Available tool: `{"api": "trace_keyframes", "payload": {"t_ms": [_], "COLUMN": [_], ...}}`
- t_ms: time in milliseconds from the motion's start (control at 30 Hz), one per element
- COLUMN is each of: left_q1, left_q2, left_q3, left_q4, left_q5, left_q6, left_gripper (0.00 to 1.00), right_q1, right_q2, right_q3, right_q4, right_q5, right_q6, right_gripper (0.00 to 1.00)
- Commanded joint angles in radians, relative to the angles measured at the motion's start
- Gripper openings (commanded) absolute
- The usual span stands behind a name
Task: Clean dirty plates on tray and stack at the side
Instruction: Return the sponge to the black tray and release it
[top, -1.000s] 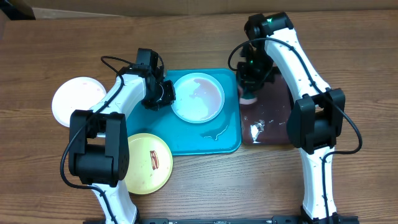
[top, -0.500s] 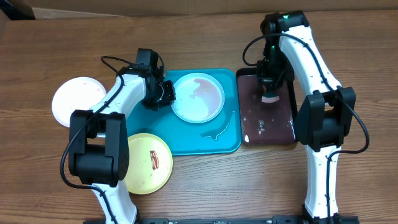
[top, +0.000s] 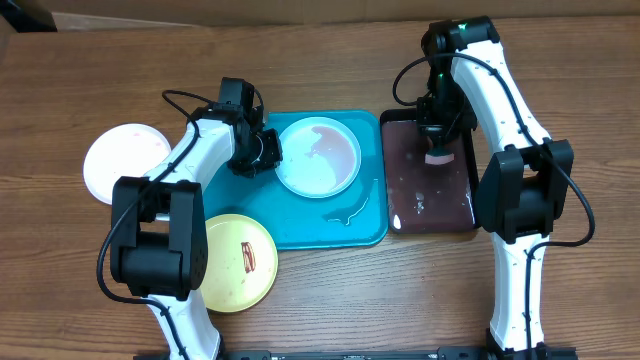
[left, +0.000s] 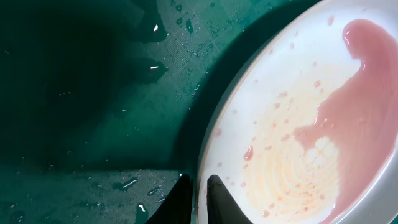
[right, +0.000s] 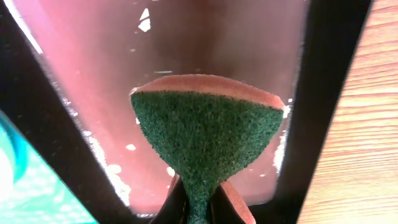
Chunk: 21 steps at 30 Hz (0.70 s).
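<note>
Left gripper (left: 199, 194) pinches white plate (top: 318, 156) rim at tray's (top: 300, 228) far edge; right gripper (right: 196, 200) clamps sponge (right: 205, 137) over black tray (top: 432, 205); white plate (top: 122, 162) at tabletop's (top: 340, 300) left edge; yellow plate (top: 240, 264) near-left.

From the left wrist we get only part of the pale round plastic plate (left: 298, 124): the right and bottom edges cut it off, and the left gripper (left: 200, 190) shows just two dark fingertips either side of its rim. Overhead, we lose those tips under the wrist housing. The left arm (top: 160, 240) covers the left side of the round yellow-green plastic plate (top: 245, 265). From the right wrist, the green-and-pink sponge (right: 205, 143) shows between the right gripper's dark fingertips, and the black rectangular tray (right: 323, 93) runs out of frame.
</note>
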<state>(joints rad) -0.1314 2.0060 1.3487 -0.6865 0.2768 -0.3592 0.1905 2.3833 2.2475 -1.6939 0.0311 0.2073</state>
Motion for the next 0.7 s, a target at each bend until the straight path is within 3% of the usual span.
{"api": "trace_keyframes", "payload": {"t_ms": [0,333,367,433,467,667], "left_q1": [-0.006,-0.006,-0.006,-0.006,-0.006,-0.006], "left_q2": [0.015,0.015,0.015,0.015,0.015,0.015], "left_q3": [0.012,0.012,0.012,0.012,0.012,0.012], "left_q4": [0.003,0.003,0.004,0.005,0.005,0.005], "left_q5": [0.012,0.012,0.012,0.012,0.012,0.012], "left_q6": [0.004,0.004,0.004,0.004,0.004,0.004], "left_gripper": [0.12,0.12,0.12,0.12,0.12,0.19], "right_q1": [0.002,0.002,0.002,0.002,0.002,-0.008], "right_q2": [-0.034,-0.034,-0.034,-0.034,-0.034,-0.035], "right_q3": [-0.01,-0.217,-0.228,-0.232,-0.231,-0.146], "right_q4": [0.005,0.157,0.166,0.168,0.167,0.1], "right_q5": [0.047,0.046,0.047,0.047,0.046,0.046], "right_q6": [0.002,-0.014,-0.014,-0.014,-0.025,-0.037], "right_gripper": [0.04,0.04,0.07,0.23,0.47,0.54]}}
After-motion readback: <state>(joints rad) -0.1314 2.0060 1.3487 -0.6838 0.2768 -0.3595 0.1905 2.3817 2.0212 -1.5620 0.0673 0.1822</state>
